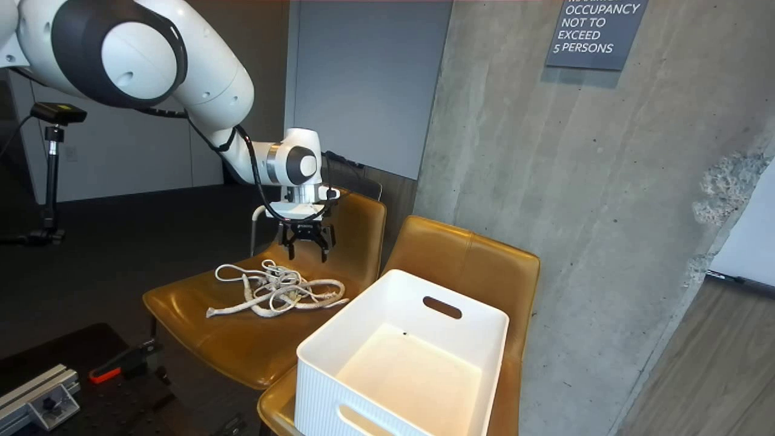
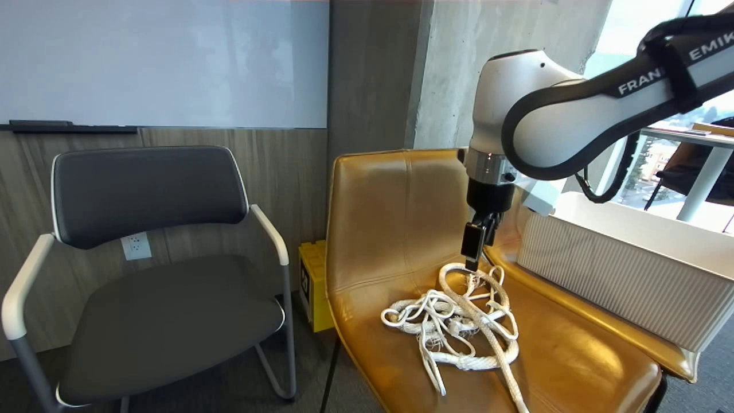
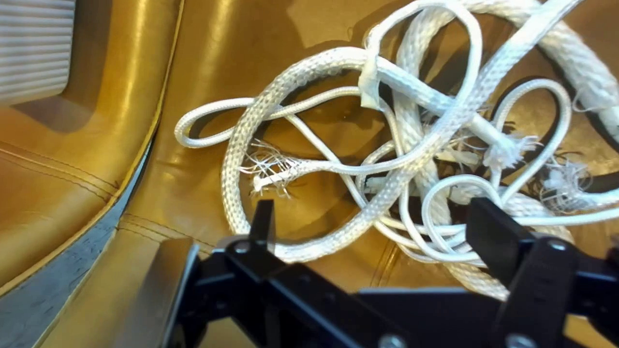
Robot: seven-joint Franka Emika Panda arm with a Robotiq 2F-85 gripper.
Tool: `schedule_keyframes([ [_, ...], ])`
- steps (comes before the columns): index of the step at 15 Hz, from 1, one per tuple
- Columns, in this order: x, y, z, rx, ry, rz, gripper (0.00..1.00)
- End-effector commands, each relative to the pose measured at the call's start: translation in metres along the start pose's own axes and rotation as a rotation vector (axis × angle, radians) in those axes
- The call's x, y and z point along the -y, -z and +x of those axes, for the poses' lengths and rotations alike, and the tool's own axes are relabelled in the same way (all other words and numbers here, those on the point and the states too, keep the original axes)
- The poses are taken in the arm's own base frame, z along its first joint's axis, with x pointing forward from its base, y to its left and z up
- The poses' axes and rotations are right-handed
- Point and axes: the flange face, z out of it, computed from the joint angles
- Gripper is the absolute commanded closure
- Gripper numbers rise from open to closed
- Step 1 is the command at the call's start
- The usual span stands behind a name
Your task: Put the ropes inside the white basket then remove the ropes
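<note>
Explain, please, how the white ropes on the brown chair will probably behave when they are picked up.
The ropes will likely hang floppy, since they lie in loose, curving loops. Lifting them at one place may drag the rest along, because they cross over each other in a tangle. The frayed ends might catch on things, as they are splayed out.
</note>
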Motion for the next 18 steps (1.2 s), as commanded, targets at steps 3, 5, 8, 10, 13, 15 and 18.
schedule_keyframes([
  [3,-0.001,-0.028,0.023,-0.018,0.009,0.056,0.0],
  [5,-0.001,-0.032,0.03,-0.027,-0.012,0.085,0.0],
  [8,0.001,-0.042,0.036,-0.03,-0.03,0.129,0.0],
  [10,0.01,-0.055,0.037,-0.022,-0.043,0.162,0.0],
  [13,0.029,-0.075,0.036,-0.001,-0.044,0.192,0.0],
  [15,0.036,-0.089,0.036,0.014,-0.031,0.197,0.0],
  [18,0.04,-0.108,0.034,0.038,-0.015,0.178,0.0],
])
